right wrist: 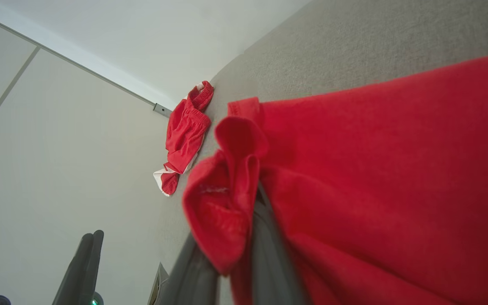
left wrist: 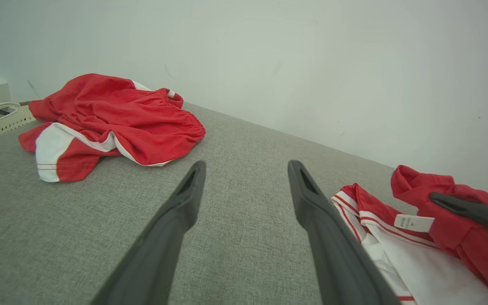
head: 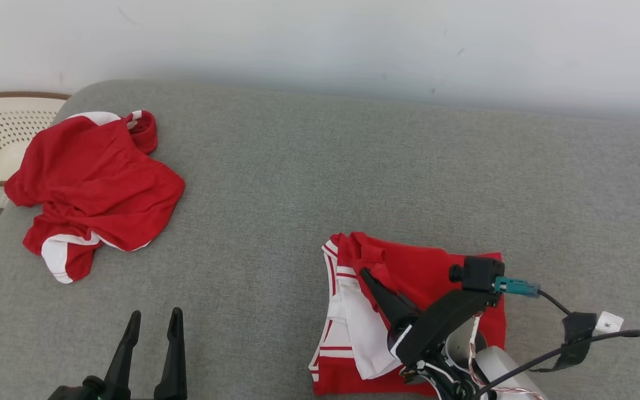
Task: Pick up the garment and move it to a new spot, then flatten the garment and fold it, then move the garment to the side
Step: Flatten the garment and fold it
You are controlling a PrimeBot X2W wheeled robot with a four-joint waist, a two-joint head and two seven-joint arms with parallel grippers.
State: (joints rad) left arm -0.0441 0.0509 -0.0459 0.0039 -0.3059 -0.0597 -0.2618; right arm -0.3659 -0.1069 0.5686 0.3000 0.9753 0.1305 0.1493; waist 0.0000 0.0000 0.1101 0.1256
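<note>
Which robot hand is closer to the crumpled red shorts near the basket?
The left. The left gripper is open, a little in front of the shorts. The right gripper is far to the side, shut on the other red garment.

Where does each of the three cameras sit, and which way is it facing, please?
Head view: on the robot's head, looking down at the grey fabric cushion; open left gripper lower left, right gripper lower right, on the folded red-and-white garment.
Left wrist view: low above the cushion, facing the crumpled red-and-white shorts and white wall, along its own spread fingers.
Right wrist view: tilted, close against the folded garment; its shut fingers pinch a red fold.
Shared: each wrist view catches the other arm's gripper.
</note>
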